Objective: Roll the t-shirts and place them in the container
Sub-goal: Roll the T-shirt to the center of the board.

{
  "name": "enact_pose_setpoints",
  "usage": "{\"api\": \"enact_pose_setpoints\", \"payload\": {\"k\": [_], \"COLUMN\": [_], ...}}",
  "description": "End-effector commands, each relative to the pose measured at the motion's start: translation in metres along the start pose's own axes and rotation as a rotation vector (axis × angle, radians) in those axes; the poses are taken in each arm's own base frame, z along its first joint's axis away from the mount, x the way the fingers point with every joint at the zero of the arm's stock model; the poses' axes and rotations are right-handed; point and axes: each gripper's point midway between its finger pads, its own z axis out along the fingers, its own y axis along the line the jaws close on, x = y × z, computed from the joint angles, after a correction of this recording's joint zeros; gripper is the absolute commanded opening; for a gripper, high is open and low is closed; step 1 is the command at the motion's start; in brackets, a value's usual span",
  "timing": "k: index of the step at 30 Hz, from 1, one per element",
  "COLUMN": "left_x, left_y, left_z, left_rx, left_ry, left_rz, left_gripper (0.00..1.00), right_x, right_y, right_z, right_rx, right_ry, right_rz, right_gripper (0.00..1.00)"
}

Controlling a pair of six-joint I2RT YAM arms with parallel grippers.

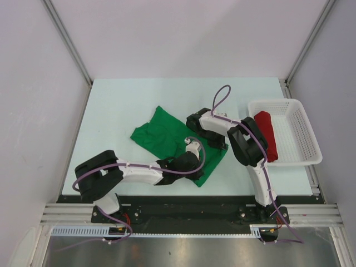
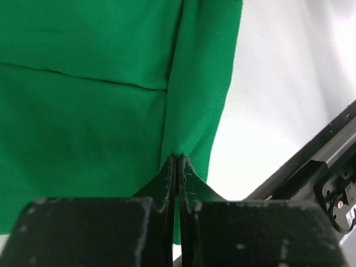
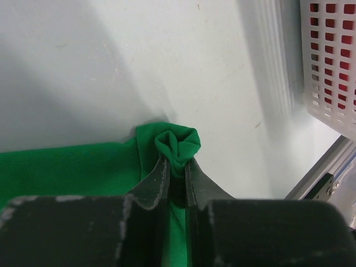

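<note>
Green cloth t-shirt (image 1: 161, 136), clamped by your left pincer (image 2: 176, 161) and right pincer (image 3: 177, 165), could slip if you pull unevenly.

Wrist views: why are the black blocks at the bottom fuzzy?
Left wrist view: the left gripper sits near the lens and blurs; the bright green cloth t-shirt is sharp. Right wrist view: same blur on the right gripper; soft shadow on the white table.

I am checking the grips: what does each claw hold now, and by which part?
Both hold the green t-shirt: the left claw pinches its edge, the right claw a bunched corner.
</note>
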Motion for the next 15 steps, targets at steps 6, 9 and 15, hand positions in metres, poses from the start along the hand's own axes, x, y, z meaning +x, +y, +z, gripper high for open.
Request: {"api": "enact_pose_setpoints", "payload": {"k": [6,9,15], "left_x": [0.023,0.025,0.027], "left_y": [0.026,0.029,0.035], "left_z": [0.003,0.003,0.002], "left_rx": [-0.110,-0.126,-0.160], "left_ry": [0.036,0.038,0.042], "left_rz": [-0.060,-0.078,-0.094], "left_gripper": [0.00,0.00,0.00], "right_x": [-0.022,-0.028,-0.032], "right_y": [0.011,0.007,-0.007], "right_z": [-0.024,-0.031,-0.049], "right_rx": [-0.190,-0.228,-0.318], "right_ry": [-0.043,-0.044,-0.064], "right_rz": [0.109,0.118,0.171], "right_gripper": [0.77,0.88,0.88]}}
